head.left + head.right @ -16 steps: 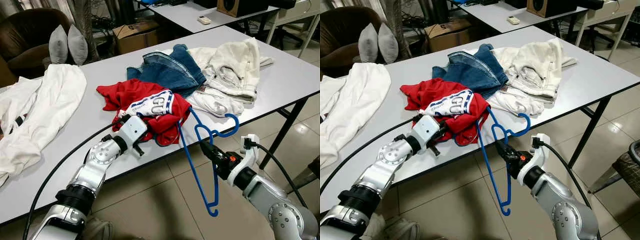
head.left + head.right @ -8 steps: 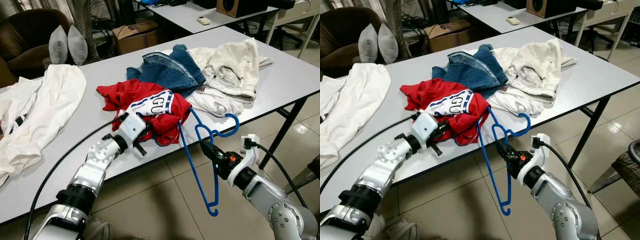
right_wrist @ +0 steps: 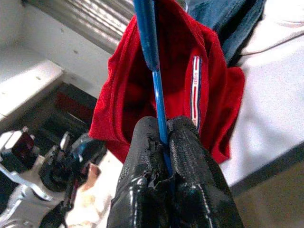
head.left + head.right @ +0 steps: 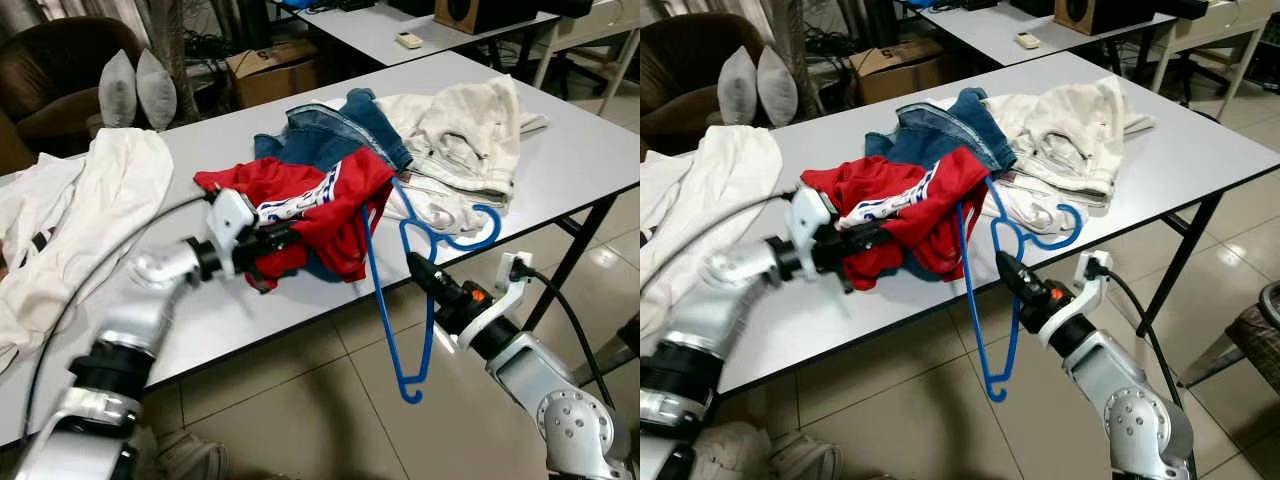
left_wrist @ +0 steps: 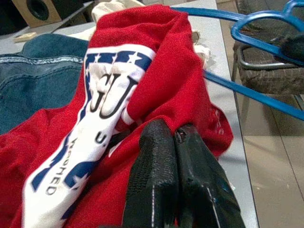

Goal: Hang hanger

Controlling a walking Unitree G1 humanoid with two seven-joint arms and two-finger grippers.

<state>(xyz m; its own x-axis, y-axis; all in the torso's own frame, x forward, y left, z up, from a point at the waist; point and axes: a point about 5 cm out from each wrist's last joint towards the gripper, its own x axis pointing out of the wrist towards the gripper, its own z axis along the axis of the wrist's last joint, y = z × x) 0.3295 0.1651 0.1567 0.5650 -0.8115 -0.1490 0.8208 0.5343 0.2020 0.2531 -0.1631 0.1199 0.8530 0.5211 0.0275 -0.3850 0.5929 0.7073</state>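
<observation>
Left gripper (image 4: pixel 272 240) pinched tight on red shirt (image 4: pixel 330 205), lifting it above grey table (image 4: pixel 590 140) beside jeans (image 4: pixel 325 135). Blue hanger (image 4: pixel 400 290) on its side past table edge, 1 bar clamped between right gripper (image 4: pixel 418 270) fingers, touching shirt.

Soft, even indoor light is falling from above across the counter (image 4: pixel 590 140), glare is gleaming on the tiled floor (image 4: pixel 610 262) at the right, the left arm (image 4: pixel 150 290) is smearing with motion blur, and the near end effector fingers (image 3: pixel 156 190) are going out of focus.
</observation>
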